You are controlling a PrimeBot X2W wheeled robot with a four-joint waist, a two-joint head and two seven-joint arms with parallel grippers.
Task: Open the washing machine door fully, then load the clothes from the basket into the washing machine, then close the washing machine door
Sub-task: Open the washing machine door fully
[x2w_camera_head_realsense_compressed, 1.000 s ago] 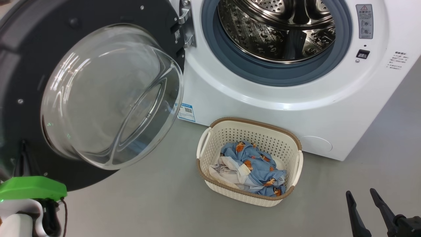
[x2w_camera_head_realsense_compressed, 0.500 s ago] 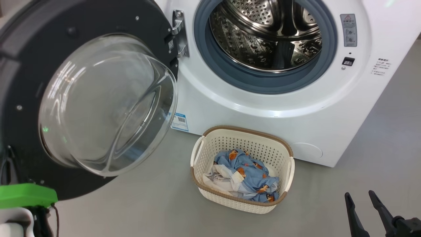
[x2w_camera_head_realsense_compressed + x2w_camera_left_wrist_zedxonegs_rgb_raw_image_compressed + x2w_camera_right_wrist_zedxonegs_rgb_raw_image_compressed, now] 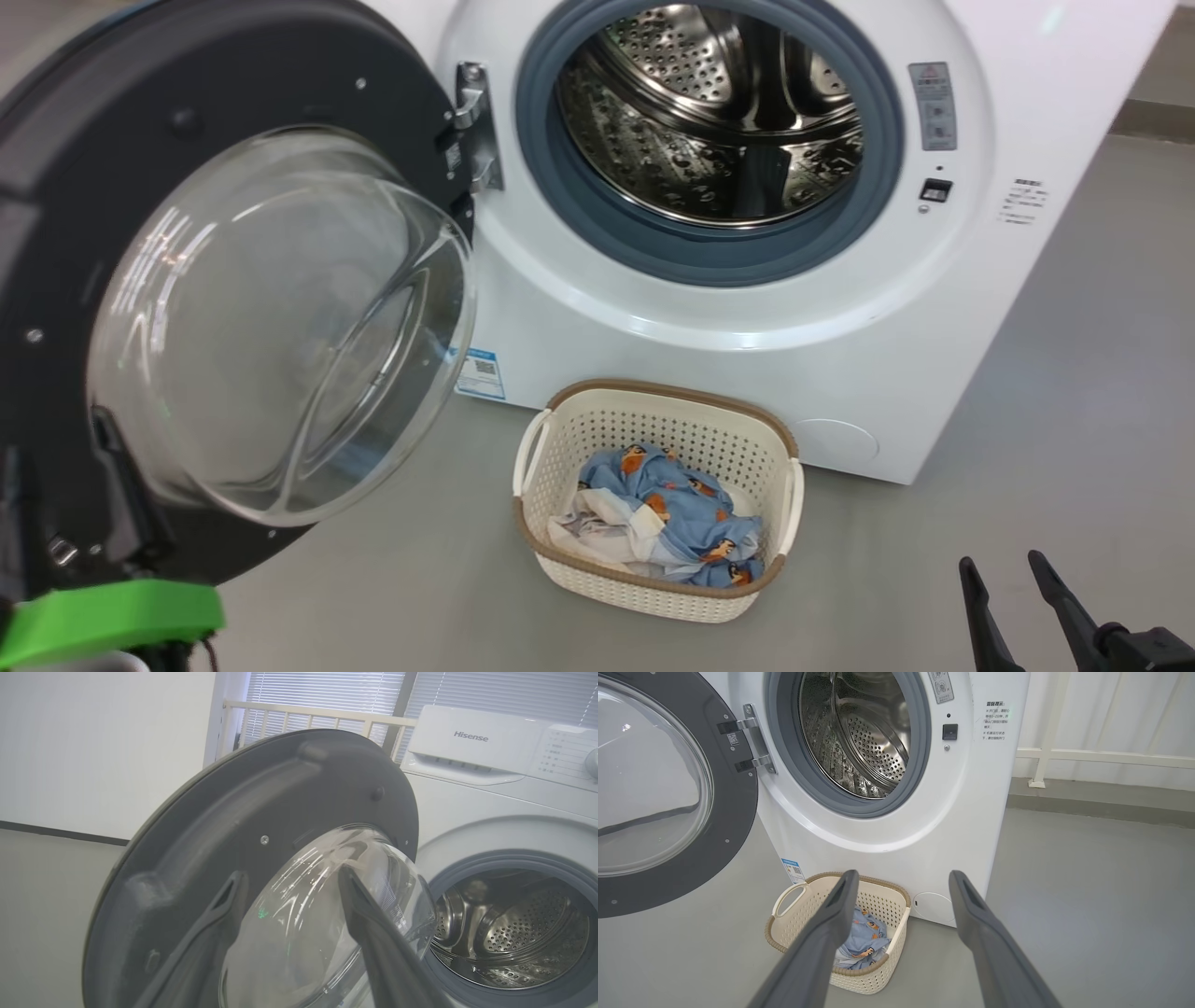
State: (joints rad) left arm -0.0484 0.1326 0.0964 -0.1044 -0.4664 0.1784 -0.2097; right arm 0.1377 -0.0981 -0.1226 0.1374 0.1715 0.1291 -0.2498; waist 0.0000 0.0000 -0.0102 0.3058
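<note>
Grey floor all round, bare.

Far left, the washing machine door stands out on its hinge, with the grey inner face and glass bowl turned toward me. I'd call it fully open, and the step done. The left gripper is right up at that inner face, jaws wide apart and holding nothing. I can't tell if a finger touches the glass.

Centre: the washing machine, its drum mouth unblocked. Below it on the floor is the basket, its back rim just beside the washer front and its long axis running roughly along that front. The clothes are all in it, a bunched blue and white heap toward the near side with no clear long axis.

Lower right, the right gripper has its jaws wide and empty, fingers pointing up the view.

Key relation: the clothes lie ahead and to the left of the right gripper, with only bare floor between. The right arm is the nearer one, so I judge the pick is its job. From there the drum mouth is above and behind the basket.

Room: plenty on the basket's right and near sides. On its left the door's lower edge hangs near but apart. Watch the basket rim going in and the door bowl on any leftward swing.
</note>
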